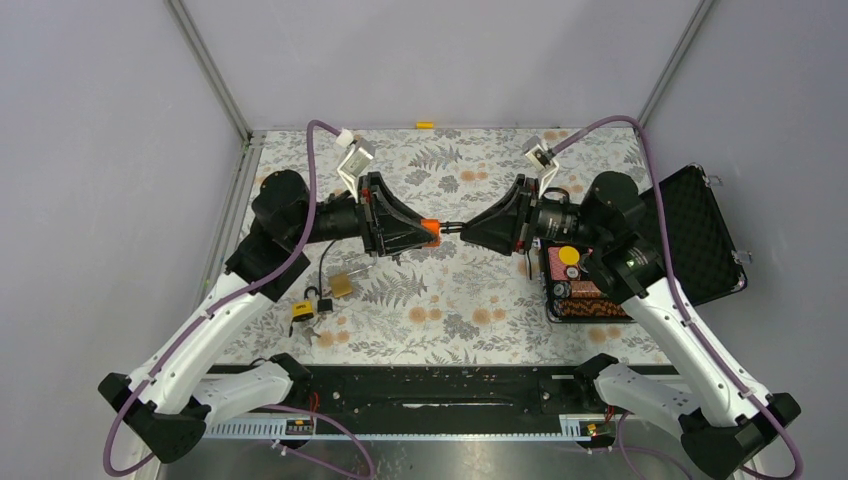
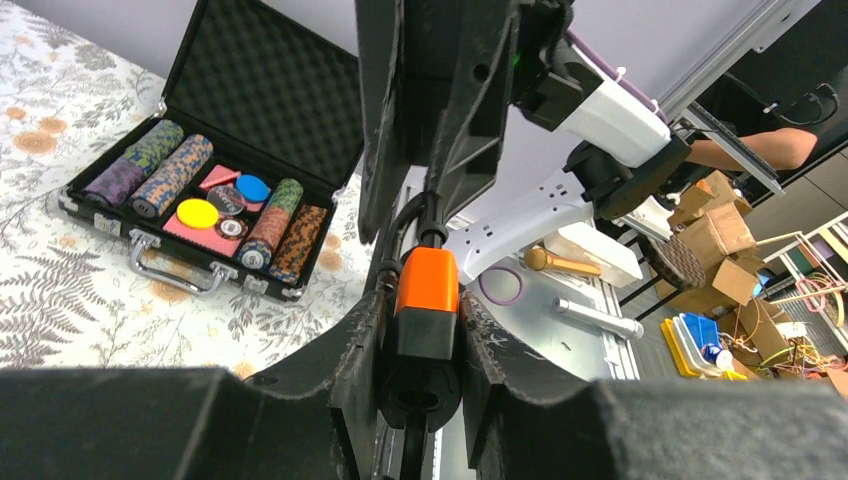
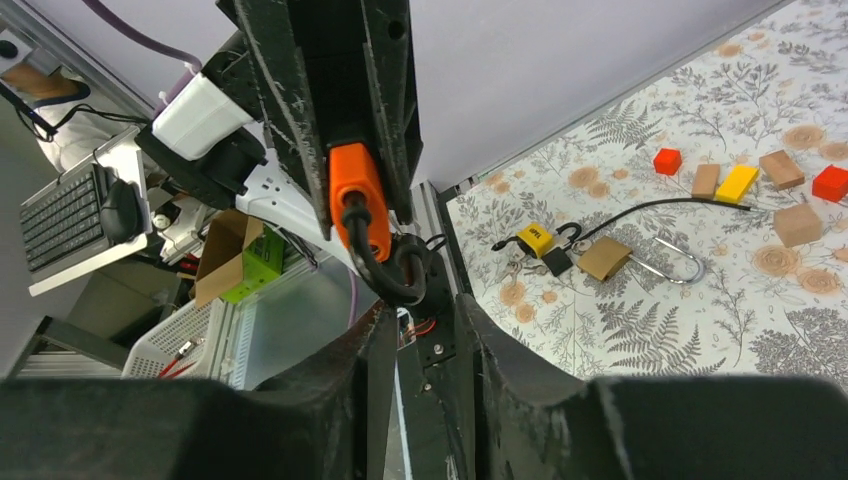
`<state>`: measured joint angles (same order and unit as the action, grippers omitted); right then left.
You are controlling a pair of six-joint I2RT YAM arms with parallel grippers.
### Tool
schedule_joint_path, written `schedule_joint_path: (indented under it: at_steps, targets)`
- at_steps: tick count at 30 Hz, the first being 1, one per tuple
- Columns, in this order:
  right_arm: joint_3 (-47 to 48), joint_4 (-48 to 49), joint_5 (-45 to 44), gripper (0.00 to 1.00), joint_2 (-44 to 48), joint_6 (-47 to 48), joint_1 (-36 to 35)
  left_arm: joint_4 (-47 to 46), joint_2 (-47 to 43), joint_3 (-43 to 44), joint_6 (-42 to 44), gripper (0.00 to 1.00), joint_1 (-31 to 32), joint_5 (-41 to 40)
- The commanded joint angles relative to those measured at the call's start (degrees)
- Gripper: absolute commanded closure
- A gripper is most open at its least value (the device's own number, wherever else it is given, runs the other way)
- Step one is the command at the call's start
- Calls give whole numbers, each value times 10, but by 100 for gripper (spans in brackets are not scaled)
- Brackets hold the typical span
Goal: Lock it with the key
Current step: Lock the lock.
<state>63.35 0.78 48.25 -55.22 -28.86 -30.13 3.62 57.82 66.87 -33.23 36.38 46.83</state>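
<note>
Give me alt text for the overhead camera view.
The left gripper, shut on an orange padlock, meets the right gripper tip to tip above a floral table. Loose padlocks lie at left; an open case of poker chips at right.

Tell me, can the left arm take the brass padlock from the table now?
Probably not yet: the left gripper is shut on the orange padlock, though the brass padlock lies uncovered nearby.

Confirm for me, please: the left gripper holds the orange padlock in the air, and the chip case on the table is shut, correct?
Not quite: the chip case is open, lid tipped back and chips showing, as the left wrist view shows. The left gripper does hold the orange padlock in the air.
</note>
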Motion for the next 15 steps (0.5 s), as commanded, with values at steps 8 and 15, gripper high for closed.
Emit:
schedule_joint_path:
  at_steps: [8, 15]
  targets:
    - [-14, 107, 35, 50, -12, -57, -10, -48, -1, 11, -4, 100, -3, 26]
    - [-17, 35, 10, 29, 17, 27, -11, -16, -3, 28, 16, 100, -3, 16]
